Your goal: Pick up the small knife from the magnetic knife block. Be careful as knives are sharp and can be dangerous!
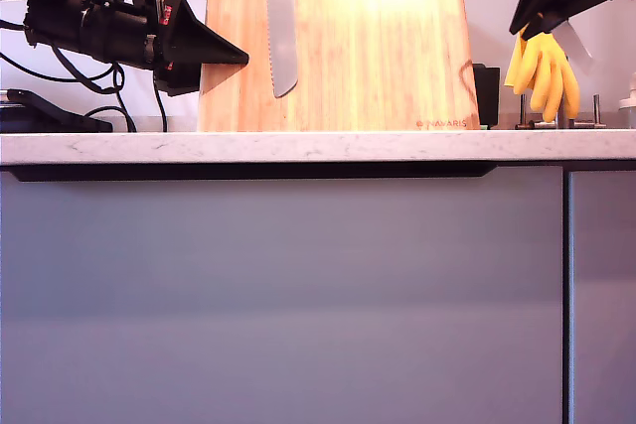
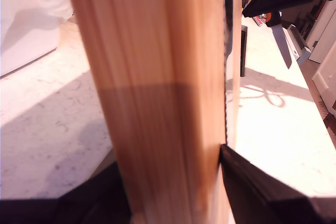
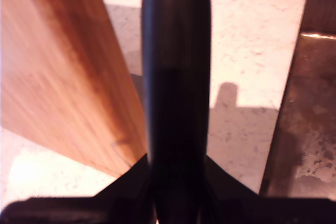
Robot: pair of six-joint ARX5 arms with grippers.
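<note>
My second gripper (image 1: pixel 556 19) holds the small knife (image 1: pixel 573 45) clear of the magnetic knife block (image 1: pixel 348 47), jaws clamped on its dark handle, blade pointing down at the exterior view's upper right above the counter (image 1: pixel 318 146). My first gripper (image 1: pixel 221 55) braces the block's edge, jaws set around the slab. Only the bread knife (image 1: pixel 281 22) remains on the block.

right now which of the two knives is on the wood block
The long serrated bread knife: it clings to the magnetic knife block, while the small knife is held off it in my second gripper.
</note>
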